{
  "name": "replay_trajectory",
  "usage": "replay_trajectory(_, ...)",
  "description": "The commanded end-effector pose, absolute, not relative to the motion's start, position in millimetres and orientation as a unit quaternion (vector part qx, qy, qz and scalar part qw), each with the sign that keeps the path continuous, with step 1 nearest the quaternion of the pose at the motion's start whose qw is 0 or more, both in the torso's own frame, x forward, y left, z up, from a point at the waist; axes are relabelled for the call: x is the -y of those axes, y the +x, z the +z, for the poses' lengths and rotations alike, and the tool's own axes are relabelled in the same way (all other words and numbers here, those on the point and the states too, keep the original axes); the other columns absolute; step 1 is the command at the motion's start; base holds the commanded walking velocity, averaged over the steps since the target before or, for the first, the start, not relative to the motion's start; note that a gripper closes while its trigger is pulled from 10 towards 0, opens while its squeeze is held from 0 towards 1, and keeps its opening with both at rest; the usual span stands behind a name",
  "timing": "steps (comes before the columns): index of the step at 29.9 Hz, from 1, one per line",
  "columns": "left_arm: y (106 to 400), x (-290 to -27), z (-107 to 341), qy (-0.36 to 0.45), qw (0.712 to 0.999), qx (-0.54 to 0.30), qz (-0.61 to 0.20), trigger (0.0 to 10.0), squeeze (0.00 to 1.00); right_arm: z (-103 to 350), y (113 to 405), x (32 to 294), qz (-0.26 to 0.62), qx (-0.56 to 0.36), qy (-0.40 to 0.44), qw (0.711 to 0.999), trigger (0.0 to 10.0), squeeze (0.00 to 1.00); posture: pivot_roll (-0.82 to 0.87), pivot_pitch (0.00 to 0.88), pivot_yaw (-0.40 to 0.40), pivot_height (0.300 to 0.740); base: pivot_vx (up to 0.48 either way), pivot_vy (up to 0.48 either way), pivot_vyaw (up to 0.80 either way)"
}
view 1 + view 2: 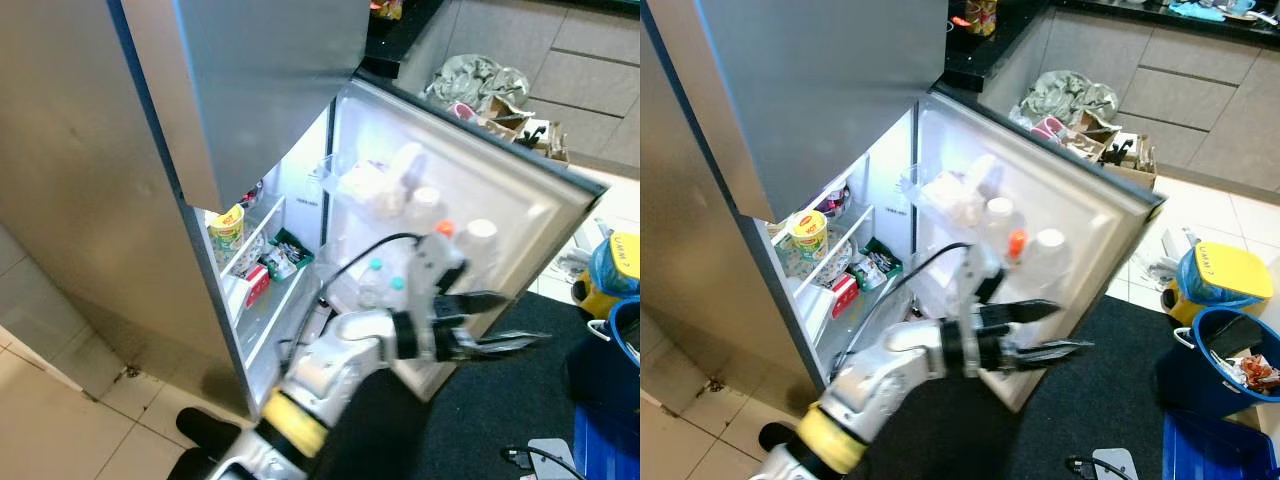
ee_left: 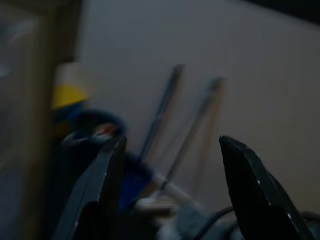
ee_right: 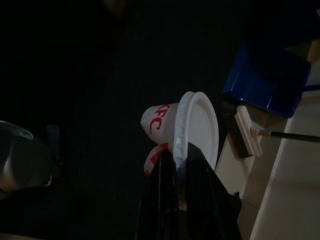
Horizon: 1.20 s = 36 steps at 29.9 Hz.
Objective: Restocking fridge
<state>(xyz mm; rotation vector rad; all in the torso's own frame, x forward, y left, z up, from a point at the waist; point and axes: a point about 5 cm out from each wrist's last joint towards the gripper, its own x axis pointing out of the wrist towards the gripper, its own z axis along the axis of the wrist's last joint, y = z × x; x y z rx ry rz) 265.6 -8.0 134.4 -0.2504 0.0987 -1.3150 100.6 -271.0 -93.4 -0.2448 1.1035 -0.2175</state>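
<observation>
- Left gripper (image 1: 515, 322) reaching w/ fingers spread, holding nothing, beside open silver fridge door (image 1: 520, 200).
- Right gripper (image 3: 181, 172) pinching lidded white KFC paper cup (image 3: 182, 132) by rim.

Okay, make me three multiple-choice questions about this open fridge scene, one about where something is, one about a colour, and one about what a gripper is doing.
1. Where does the yellow instant-noodle cup stand?
A. on a shelf inside the fridge
B. on the floor
C. in the blue bin

2. What colour is the lettering on the white paper cup with a plastic lid?
A. green
B. red
C. black

3. What state is the left gripper in?
A. shut on a bottle
B. shut on the door
C. open, holding nothing

Answers: 1 A, it sits on a lit inner shelf. 2 B, red letters show on its side. 3 C, its two black fingers stand apart with nothing between.
</observation>
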Motion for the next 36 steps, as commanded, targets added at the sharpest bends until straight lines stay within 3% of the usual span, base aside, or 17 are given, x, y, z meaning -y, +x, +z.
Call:
replay_trajectory(1,277,-22,114,-0.073,0.838,-0.067,-0.537,10.0,0.00,-92,103,272,-0.099,-0.519,-0.118,0.841,10.0,0.00,0.01,0.016,-0.089,0.740,0.000,0.000,0.00)
replay_trajectory(2,277,-22,114,-0.073,0.838,-0.067,-0.537,10.0,0.00,-92,103,272,-0.099,-0.519,-0.118,0.841,10.0,0.00,0.01,0.016,-0.089,0.740,0.000,0.000,0.00)
replay_trajectory(3,283,-42,99,-0.032,0.870,-0.083,-0.486,10.0,0.00,-92,103,272,-0.098,-0.518,-0.118,0.842,10.0,0.00,0.01,0.016,-0.090,0.740,0.000,0.000,0.00)
replay_trajectory(4,283,-42,99,-0.032,0.870,-0.083,-0.486,10.0,0.00,-92,103,272,-0.098,-0.518,-0.118,0.842,10.0,0.00,0.01,0.016,-0.090,0.740,0.000,0.000,0.00)
replay_trajectory(6,288,-87,65,0.052,0.917,-0.134,-0.371,10.0,0.00,-92,104,271,-0.097,-0.517,-0.117,0.842,10.0,0.00,0.02,0.015,-0.083,0.740,0.000,0.000,0.00)
replay_trajectory(8,288,-87,65,0.052,0.917,-0.134,-0.371,10.0,0.00,-92,104,271,-0.097,-0.517,-0.117,0.842,10.0,0.00,0.02,0.015,-0.083,0.740,0.000,0.000,0.00)
replay_trajectory(11,275,-123,31,0.095,0.931,-0.194,-0.294,10.0,0.00,-92,105,271,-0.097,-0.516,-0.116,0.843,10.0,0.00,0.01,0.015,-0.076,0.740,0.000,0.000,0.00)
replay_trajectory(13,275,-123,31,0.095,0.931,-0.194,-0.294,10.0,0.00,-92,105,271,-0.097,-0.516,-0.116,0.843,10.0,0.00,0.01,0.015,-0.076,0.740,0.000,0.000,0.00)
replay_trajectory(16,250,-145,2,0.101,0.929,-0.249,-0.256,10.0,0.00,-92,104,271,-0.098,-0.517,-0.114,0.843,10.0,0.00,0.01,0.019,-0.074,0.740,0.000,0.000,0.00)
replay_trajectory(20,237,-148,-12,0.091,0.933,-0.260,-0.233,10.0,0.00,-92,103,272,-0.100,-0.516,-0.112,0.843,10.0,0.00,0.00,0.020,-0.075,0.740,0.000,0.000,0.00)
replay_trajectory(36,247,-132,-11,0.091,0.948,-0.229,-0.201,10.0,0.00,-91,103,273,-0.104,-0.508,-0.105,0.849,10.0,0.00,0.00,0.015,-0.076,0.740,0.000,0.000,0.00)
